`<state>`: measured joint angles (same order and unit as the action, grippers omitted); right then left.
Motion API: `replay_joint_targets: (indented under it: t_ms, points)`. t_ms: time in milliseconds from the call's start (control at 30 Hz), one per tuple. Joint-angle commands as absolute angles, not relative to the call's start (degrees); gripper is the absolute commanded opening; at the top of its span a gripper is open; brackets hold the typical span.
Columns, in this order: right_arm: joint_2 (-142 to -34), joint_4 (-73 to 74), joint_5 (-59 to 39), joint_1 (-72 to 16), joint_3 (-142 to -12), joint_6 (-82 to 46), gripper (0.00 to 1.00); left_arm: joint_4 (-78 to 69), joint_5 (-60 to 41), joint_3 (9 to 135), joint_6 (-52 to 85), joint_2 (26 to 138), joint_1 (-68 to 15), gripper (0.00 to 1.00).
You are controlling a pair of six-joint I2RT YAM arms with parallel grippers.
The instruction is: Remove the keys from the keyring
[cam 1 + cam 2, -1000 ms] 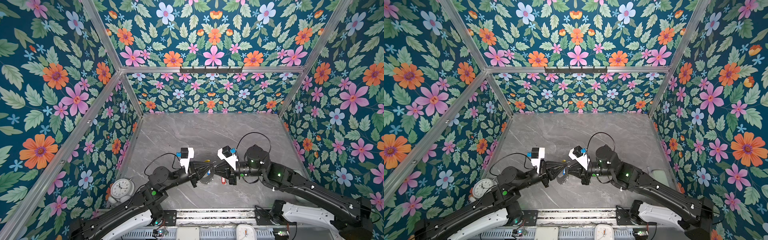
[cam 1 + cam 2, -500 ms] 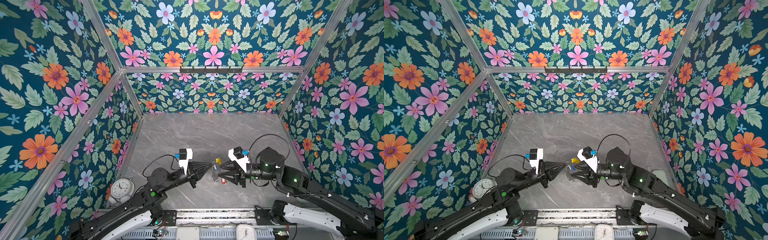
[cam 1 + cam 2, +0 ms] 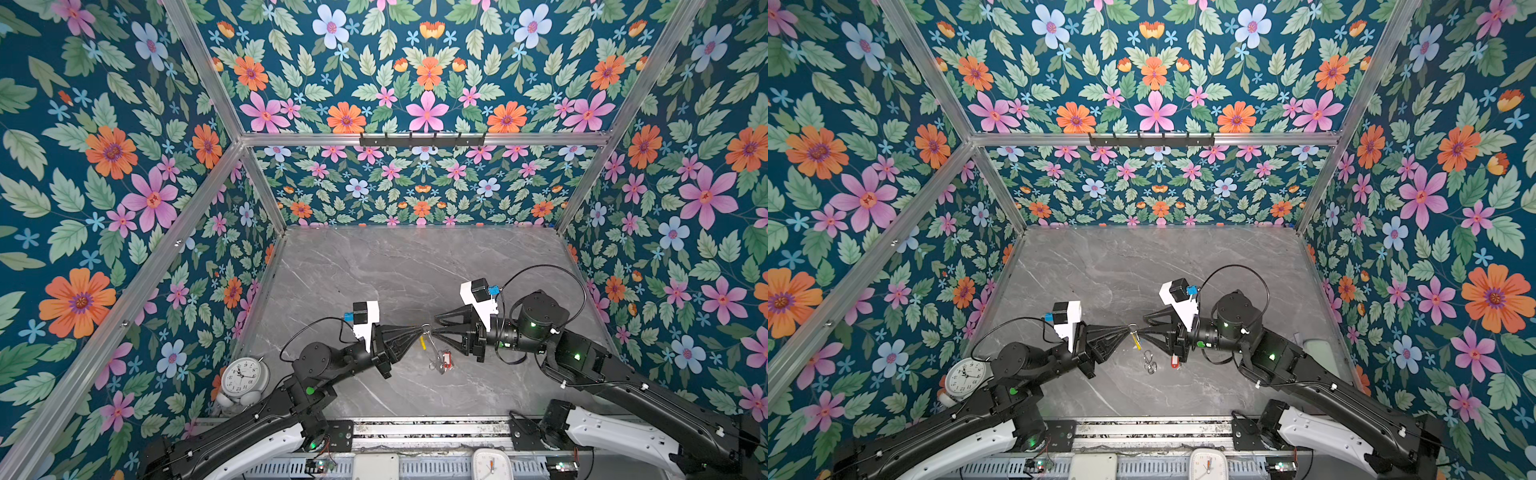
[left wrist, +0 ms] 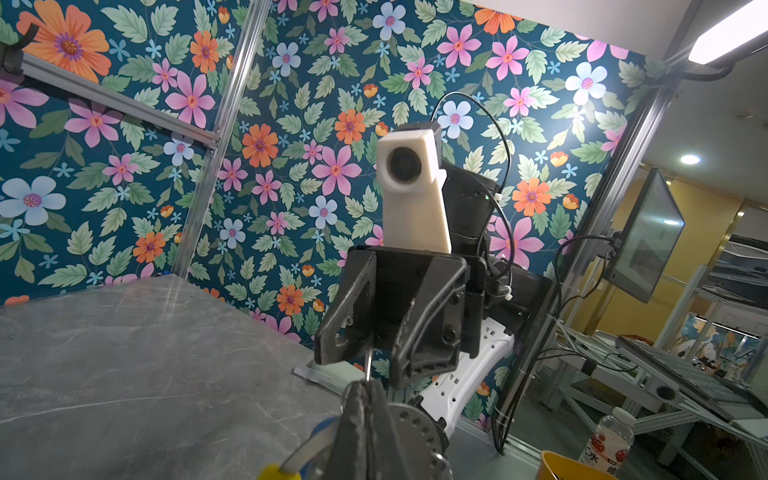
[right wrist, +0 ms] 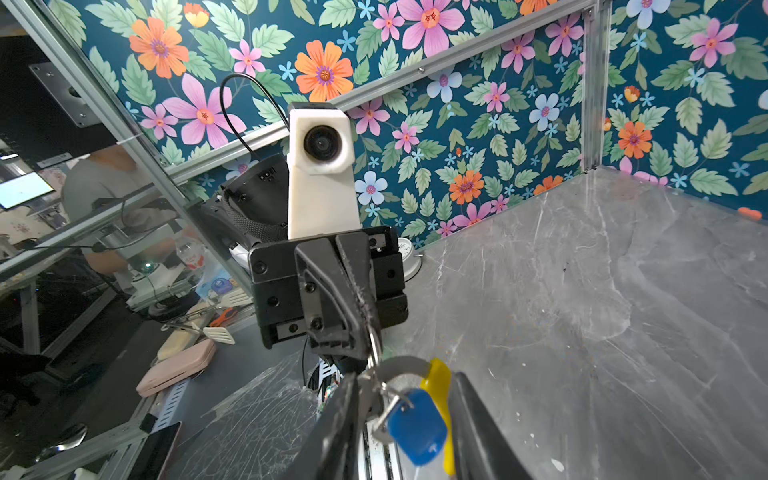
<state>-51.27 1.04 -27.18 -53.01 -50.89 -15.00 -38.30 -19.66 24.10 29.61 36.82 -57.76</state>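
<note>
Reopened since a second ago, right claw (image 3: pixel 434 325) straddles the keyring (image 5: pixel 405 365) clenched by left claw (image 3: pixel 414 331).

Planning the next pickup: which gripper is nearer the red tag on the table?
Right. The right gripper hangs high above the red tag; the left gripper, shut on the keyring, is farther left.
</note>
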Motion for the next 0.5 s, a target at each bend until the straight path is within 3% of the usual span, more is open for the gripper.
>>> replay_joint_targets:
  t_ms: [0,267,467]
  points:
    - [-51.3,6.4,-30.4,-53.0,-50.4,-17.7,0.37,-42.7,-19.7,24.0,29.8,36.8,-57.7,0.00]
    - [-52.3,6.6,-31.6,-53.0,-50.5,-18.3,0.17,-43.0,-19.3,23.8,30.1,36.9,-57.7,0.00]
    - [-52.8,6.2,-31.7,-53.0,-50.7,-18.3,0.10,-43.0,-19.3,23.9,30.3,37.1,-57.7,0.00]
